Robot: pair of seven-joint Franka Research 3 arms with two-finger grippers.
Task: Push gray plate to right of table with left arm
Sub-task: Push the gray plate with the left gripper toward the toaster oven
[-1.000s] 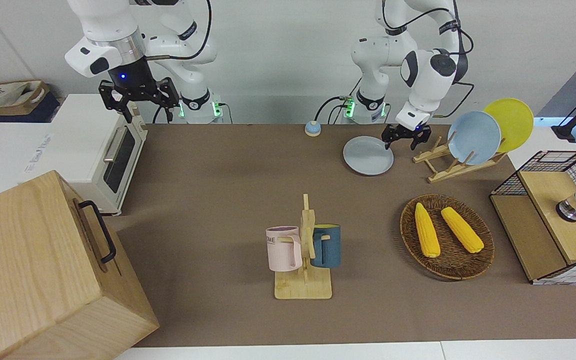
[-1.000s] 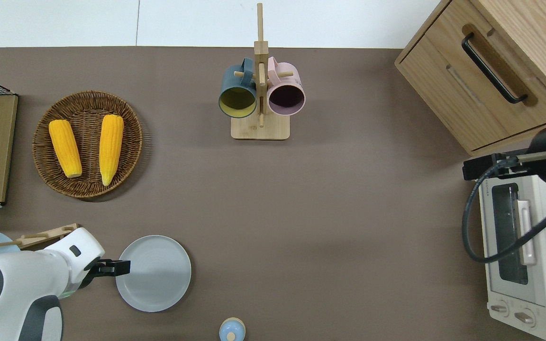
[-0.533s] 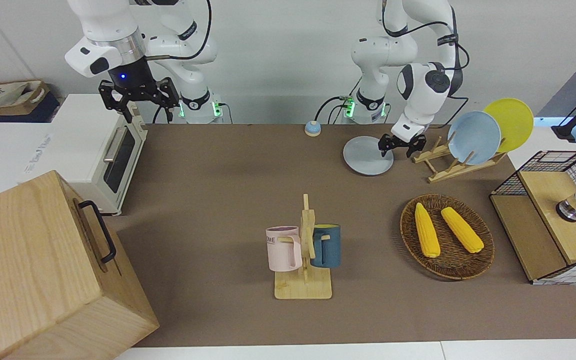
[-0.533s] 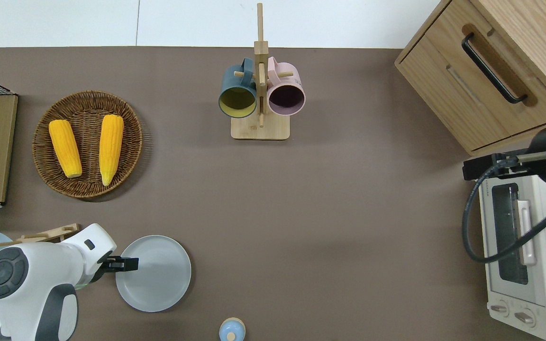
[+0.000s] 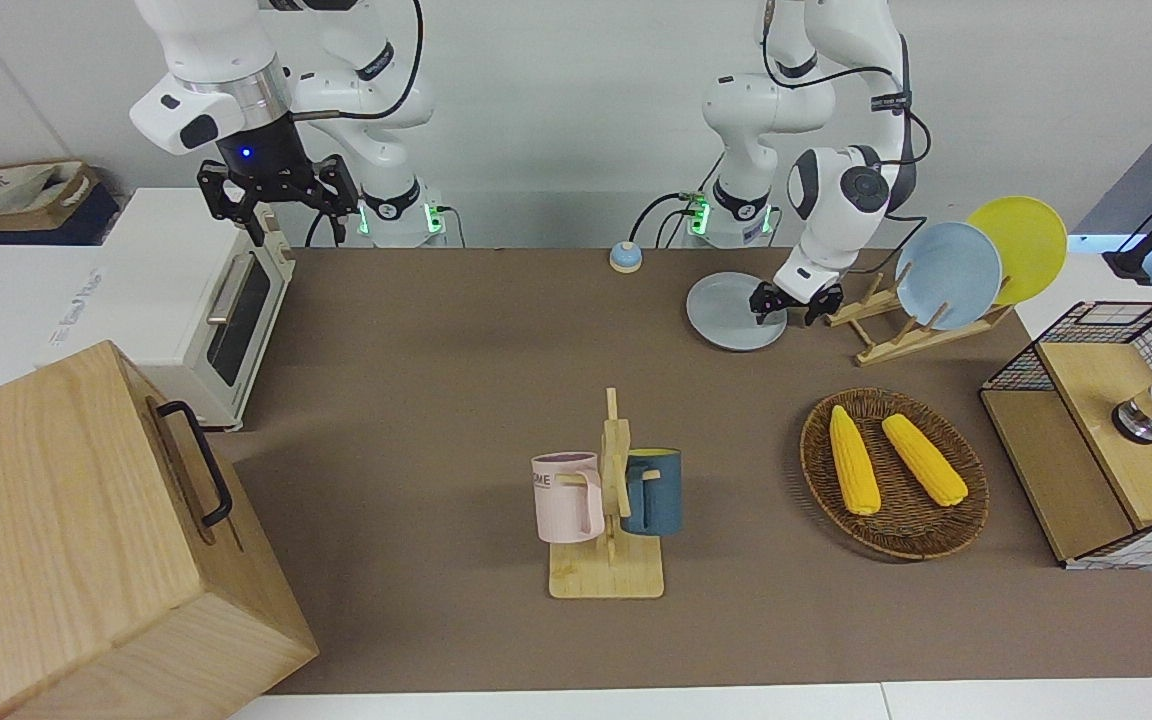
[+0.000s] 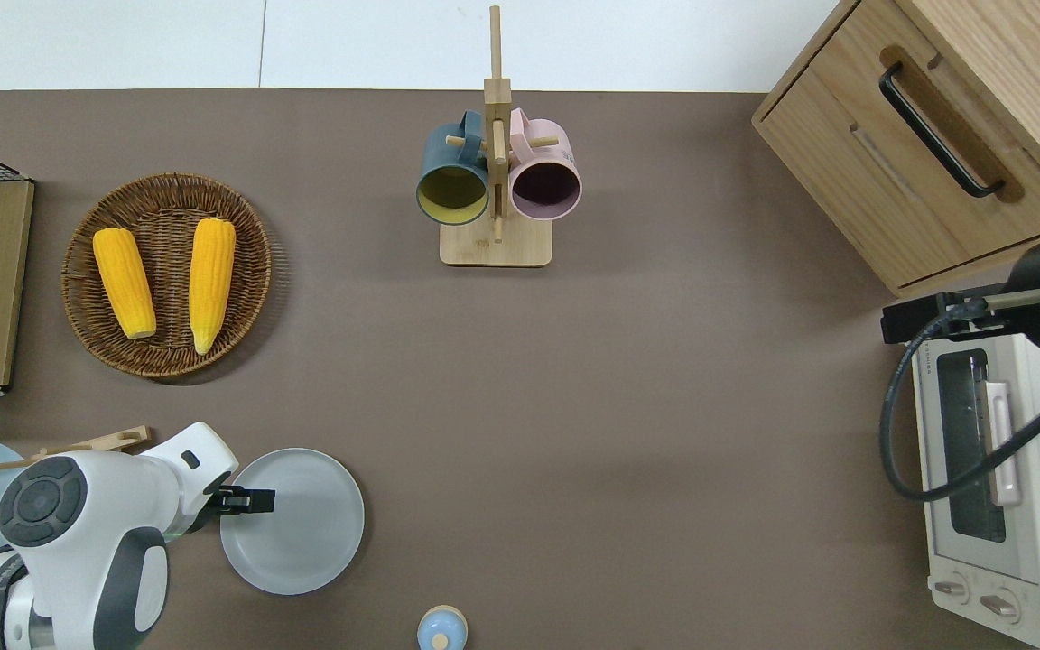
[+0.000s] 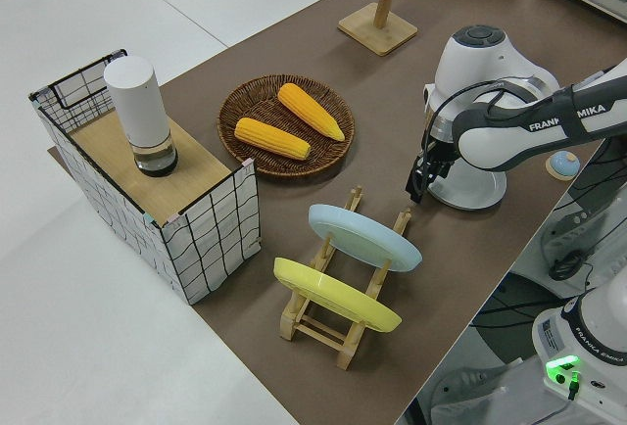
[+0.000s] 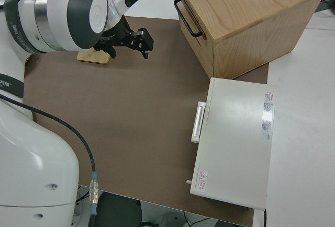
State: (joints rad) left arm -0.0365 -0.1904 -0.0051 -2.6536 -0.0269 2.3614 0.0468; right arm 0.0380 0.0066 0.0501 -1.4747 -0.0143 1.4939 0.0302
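The gray plate (image 5: 731, 312) (image 6: 299, 528) lies flat on the brown table (image 5: 436, 350) near the robots, toward the left arm's end. My left gripper (image 5: 789, 303) (image 6: 247, 499) (image 7: 419, 186) hangs low over the plate's rim on the dish-rack side. It is open, one finger over the plate and the other outside the rim. I cannot tell whether a finger touches the plate. The right gripper (image 5: 276, 196) is open and its arm is parked.
A wooden dish rack (image 5: 876, 335) with a sky-blue plate (image 5: 948, 275) and a yellow plate (image 5: 1021, 245) stands close beside the left gripper. A small bell (image 5: 624, 257), a corn basket (image 5: 976, 500), a mug rack (image 5: 608, 575), a toaster oven (image 5: 186, 290) and a wooden cabinet (image 5: 66, 540) are also on the table.
The left gripper has come down at the gray plate's rim. The plate has not moved.
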